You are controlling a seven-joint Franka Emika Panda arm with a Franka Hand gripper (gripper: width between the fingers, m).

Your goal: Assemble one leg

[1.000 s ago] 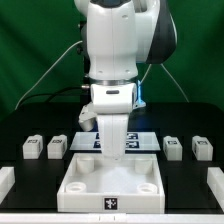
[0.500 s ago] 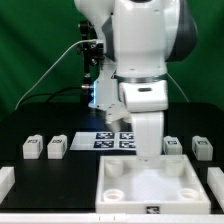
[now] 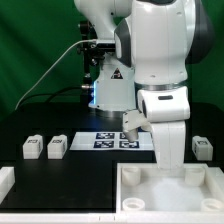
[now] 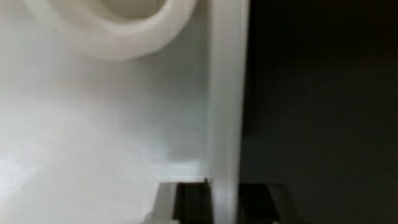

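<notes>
Leg (image 3: 203, 148) nearest the fingers (image 3: 170, 158) lies loose on the black desk (image 3: 90, 185), just beyond them toward the exterior view's right and not touching them. A second leg (image 3: 57, 147) and a third leg (image 3: 30, 147) lie side by side on the desk, well off to the exterior view's left of the fingers. No leg is in the grasp. The fingers point straight down and meet the far raised rim of the large white panel (image 3: 135, 171), which sits flat on the desk directly below and in front of them. Wrist view: the panel's rim (image 4: 222, 100) runs as a pale strip straight in between the two dark pads (image 4: 182, 205), one pad on each side and no gap visible, so the fingers are clenched on the panel. A round corner socket (image 4: 134, 25) sits on the panel's inner face, away from the pads. The marker board (image 3: 112, 139) lies flat behind the fingers, toward the exterior view's left.
</notes>
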